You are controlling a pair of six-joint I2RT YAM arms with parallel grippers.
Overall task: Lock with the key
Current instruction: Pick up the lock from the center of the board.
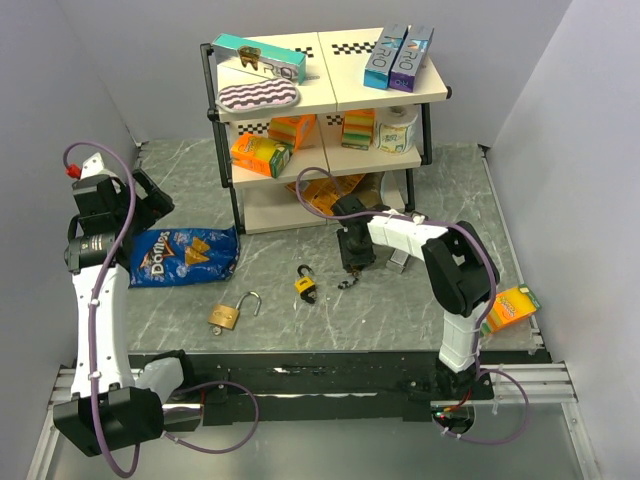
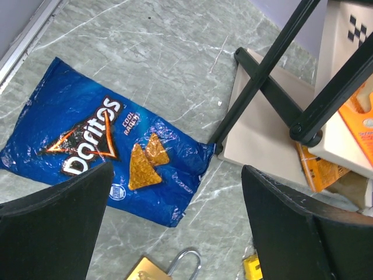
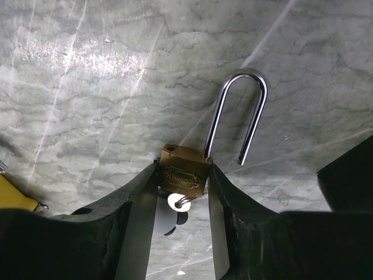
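My right gripper (image 3: 183,178) is shut on the body of a small brass padlock (image 3: 185,174). Its steel shackle (image 3: 236,114) stands open and points away from me. A silver key (image 3: 177,202) sits in the bottom of the lock, between my fingers. In the top view this gripper (image 1: 353,262) hovers low over the table in front of the shelf. A larger brass padlock (image 1: 226,316) with an open shackle lies left of centre. My left gripper (image 2: 176,170) is open and empty, high above the chip bag.
A blue Doritos bag (image 1: 184,254) lies at the left. A small yellow and black padlock (image 1: 305,285) lies between the two brass locks. A shelf unit (image 1: 322,95) with boxes stands at the back. An orange box (image 1: 510,308) lies at the right edge.
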